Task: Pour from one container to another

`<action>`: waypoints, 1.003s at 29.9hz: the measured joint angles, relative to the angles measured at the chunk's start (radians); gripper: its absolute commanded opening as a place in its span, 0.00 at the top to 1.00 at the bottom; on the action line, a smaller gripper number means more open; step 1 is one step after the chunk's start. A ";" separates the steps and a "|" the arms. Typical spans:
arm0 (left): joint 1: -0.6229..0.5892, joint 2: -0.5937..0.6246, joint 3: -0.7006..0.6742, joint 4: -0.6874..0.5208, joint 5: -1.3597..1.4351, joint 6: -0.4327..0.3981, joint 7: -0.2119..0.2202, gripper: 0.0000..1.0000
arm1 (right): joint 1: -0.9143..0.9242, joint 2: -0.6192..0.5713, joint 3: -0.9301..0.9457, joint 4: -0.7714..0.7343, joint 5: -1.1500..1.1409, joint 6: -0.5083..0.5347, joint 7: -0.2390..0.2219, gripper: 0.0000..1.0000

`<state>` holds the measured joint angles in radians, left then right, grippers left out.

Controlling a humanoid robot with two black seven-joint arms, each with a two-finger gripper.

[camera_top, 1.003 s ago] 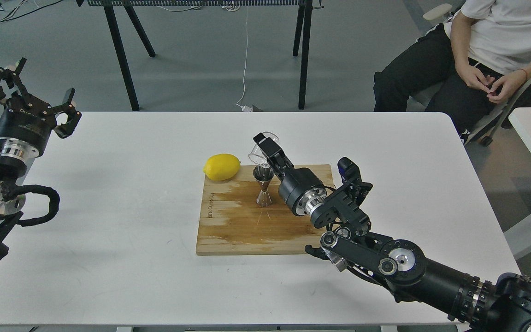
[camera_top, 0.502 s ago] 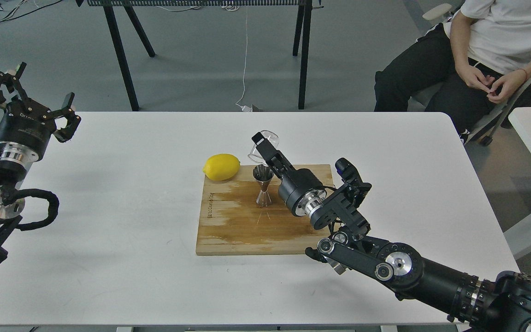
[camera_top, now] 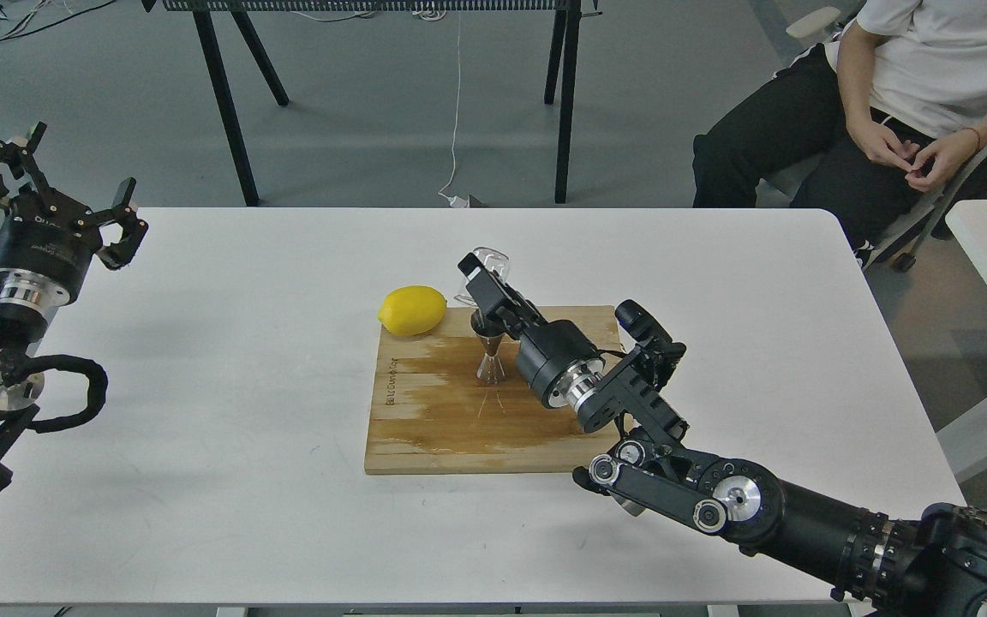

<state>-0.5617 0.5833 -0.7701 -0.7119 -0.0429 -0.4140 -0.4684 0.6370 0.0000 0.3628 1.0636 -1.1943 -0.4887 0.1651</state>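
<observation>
My right gripper (camera_top: 482, 276) is shut on the small clear glass cup (camera_top: 488, 257), which is tipped over directly above the steel hourglass jigger (camera_top: 488, 355). The jigger stands upright on the wooden cutting board (camera_top: 442, 420), its top partly hidden behind the gripper. Whether any liquid runs from the cup cannot be made out. My left gripper (camera_top: 52, 187) hangs open beyond the table's far left edge, holding nothing.
A yellow lemon (camera_top: 412, 310) lies at the board's back left corner, close to the jigger. A person (camera_top: 896, 103) sits past the table's far right corner. Black table legs (camera_top: 224, 111) stand behind the white table (camera_top: 202, 343).
My right gripper has shifted slightly left with the cup, tipping it further over the jigger. The left arm has drifted a little downward.
</observation>
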 measured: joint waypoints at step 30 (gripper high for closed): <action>-0.005 0.000 -0.017 -0.006 0.000 -0.001 0.004 0.00 | -0.332 -0.229 0.817 0.157 1.309 0.277 -0.211 0.67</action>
<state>-0.5671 0.5831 -0.7868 -0.7180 -0.0430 -0.4151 -0.4648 0.3052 -0.2288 1.1801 1.2203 0.1144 -0.2118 -0.0460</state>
